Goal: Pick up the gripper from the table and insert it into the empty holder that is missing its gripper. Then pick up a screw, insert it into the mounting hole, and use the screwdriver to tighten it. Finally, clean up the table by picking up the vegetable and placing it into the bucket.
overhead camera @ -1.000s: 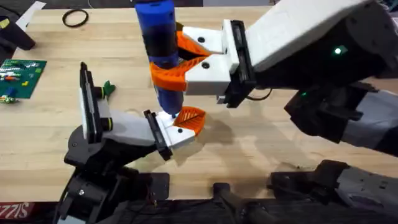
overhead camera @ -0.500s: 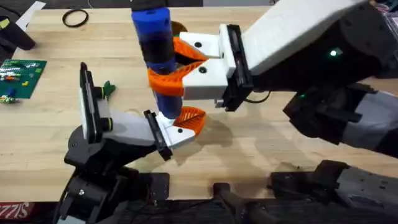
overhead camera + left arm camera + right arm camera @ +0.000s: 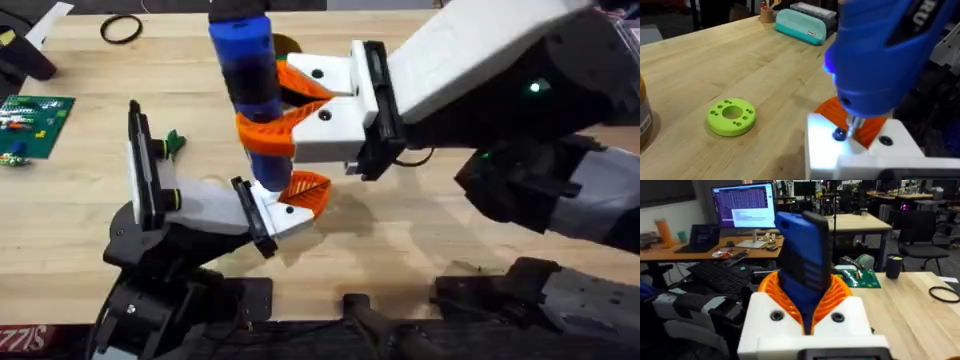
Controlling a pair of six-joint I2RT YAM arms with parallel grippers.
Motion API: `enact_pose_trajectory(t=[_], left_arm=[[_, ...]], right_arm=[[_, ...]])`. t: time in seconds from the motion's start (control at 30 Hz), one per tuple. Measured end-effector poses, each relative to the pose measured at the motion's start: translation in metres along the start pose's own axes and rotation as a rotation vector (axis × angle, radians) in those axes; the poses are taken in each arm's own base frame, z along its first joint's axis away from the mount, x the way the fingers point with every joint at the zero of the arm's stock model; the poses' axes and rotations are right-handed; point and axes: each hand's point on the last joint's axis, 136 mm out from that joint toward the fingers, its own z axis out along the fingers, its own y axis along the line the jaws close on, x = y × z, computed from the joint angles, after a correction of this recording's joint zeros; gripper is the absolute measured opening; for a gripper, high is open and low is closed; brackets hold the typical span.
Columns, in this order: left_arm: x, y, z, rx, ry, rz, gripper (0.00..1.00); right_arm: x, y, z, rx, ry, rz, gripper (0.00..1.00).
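The right tool, white with orange ribbed fingers, reaches in from the right and is closed around a thick blue screwdriver, one finger on each side of its barrel. The screwdriver stands nearly upright, leaning a little, with its black top toward the camera and its tip pointing down.

In the left wrist view, the screwdriver's metal bit comes down beside a small dark screw sitting on a white block, the holder. Whether the bit actually touches the screw is hard to judge from here. A second dark hole shows on the other white block.

From overhead, the holder sits at the end of the left arm, low and left of centre. The small orange ribbed gripper is seated in it, right beside the screwdriver's tip. How far the left arm's own tool is open cannot be told.

On the light wooden desk, a small green object lies just behind the left arm. A lime green disc with holes lies flat, and a teal case rests farther back.
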Motion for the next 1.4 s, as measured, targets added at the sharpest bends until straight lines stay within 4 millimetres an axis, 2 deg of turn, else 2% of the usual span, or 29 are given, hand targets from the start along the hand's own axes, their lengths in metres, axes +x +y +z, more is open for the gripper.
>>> enact_pose_trajectory(t=[1.4], left_arm=[[0.0001, 0.0000, 0.0000, 0.000, 0.000, -0.001, 0.015]], right_arm=[[0.0054, -0.0044, -0.0006, 0.019, 0.019, -0.018, 0.039]])
